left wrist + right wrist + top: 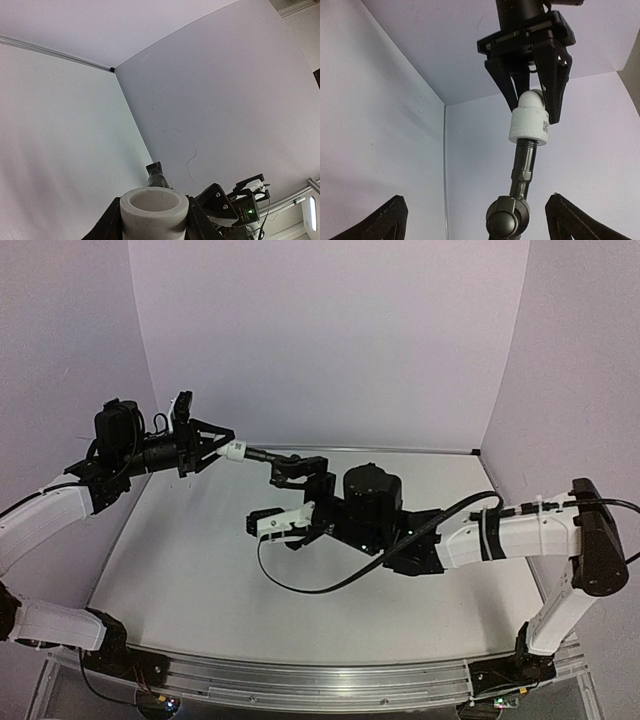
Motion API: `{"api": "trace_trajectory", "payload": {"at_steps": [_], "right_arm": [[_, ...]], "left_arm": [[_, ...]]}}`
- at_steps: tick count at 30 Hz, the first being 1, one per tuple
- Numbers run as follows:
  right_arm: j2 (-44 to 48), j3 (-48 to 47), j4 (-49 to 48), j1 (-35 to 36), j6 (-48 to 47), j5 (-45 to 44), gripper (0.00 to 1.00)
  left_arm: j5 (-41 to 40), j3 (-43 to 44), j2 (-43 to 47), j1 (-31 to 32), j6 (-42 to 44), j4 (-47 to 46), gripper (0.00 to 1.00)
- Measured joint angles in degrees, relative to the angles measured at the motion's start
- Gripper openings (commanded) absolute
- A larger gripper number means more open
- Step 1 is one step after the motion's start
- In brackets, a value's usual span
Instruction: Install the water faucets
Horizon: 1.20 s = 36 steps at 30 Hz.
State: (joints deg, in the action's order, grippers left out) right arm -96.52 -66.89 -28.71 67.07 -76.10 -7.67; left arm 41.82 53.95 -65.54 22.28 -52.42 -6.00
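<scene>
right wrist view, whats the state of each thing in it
white fitting: off the table, clamped in the left gripper, joined to the tap's threaded end
black tap: hanging from the fitting, some thread showing, not touched by the right fingers
left gripper: shut on the white fitting
right gripper: open wide, holding nothing

1. A gripper could pass over the near-left part of the table [180, 580].
2. The right arm [500, 535] and its looping cable [320, 591] bar centre and right.
3. Far left, the left gripper [222, 447], white fitting [236, 451] and black tap [265, 456] span the air.
4. Walls [330, 340] close left, far, right.
</scene>
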Motion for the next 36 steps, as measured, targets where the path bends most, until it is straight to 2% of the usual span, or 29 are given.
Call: {"api": "trace_trajectory", "payload": {"at_steps": [2,5,13,17,21,24,30,33,36], "right_arm": [[-2.59,-1.70,-3.04,0.00,-1.74,-3.62,0.91],[-4.67,-3.21,-6.10,0.00,-3.41,-7.38,0.79],[-5.67,-5.74,-9.40,0.00,-3.32,-11.57,0.49],[-6.04,-7.06,-6.12,0.00,-0.74,-11.13,0.21],[-6.04,-9.60,-0.71,0.11,3.73,-10.42,0.07],[-6.02,-12.69,5.46,0.07,8.49,-9.64,0.00],[-5.85,-19.57,19.54,-1.32,20.89,-4.26,0.00],[-4.65,-21.14,24.93,-4.22,30.05,4.91,0.00],[-3.49,-22.86,29.56,-8.41,40.97,18.29,0.00]], "left_arm": [[-0.01,0.00,0.02,0.00,-0.01,0.00,0.00],[0.00,0.00,0.02,0.00,-0.02,0.00,0.00],[0.00,0.00,0.04,-0.01,-0.11,-0.59,0.00],[0.00,0.00,0.33,-0.11,-0.09,-0.67,0.00],[-0.15,-0.07,0.57,-0.39,-0.07,-0.46,0.00],[-0.27,-0.09,0.65,-0.63,-0.07,-0.40,0.00],[-0.45,-0.09,0.66,-0.91,-0.05,-0.10,0.00],[0.07,-0.09,0.66,-0.86,-0.03,0.37,0.00],[0.88,-0.09,0.66,-0.44,-0.02,0.22,0.00]]}}
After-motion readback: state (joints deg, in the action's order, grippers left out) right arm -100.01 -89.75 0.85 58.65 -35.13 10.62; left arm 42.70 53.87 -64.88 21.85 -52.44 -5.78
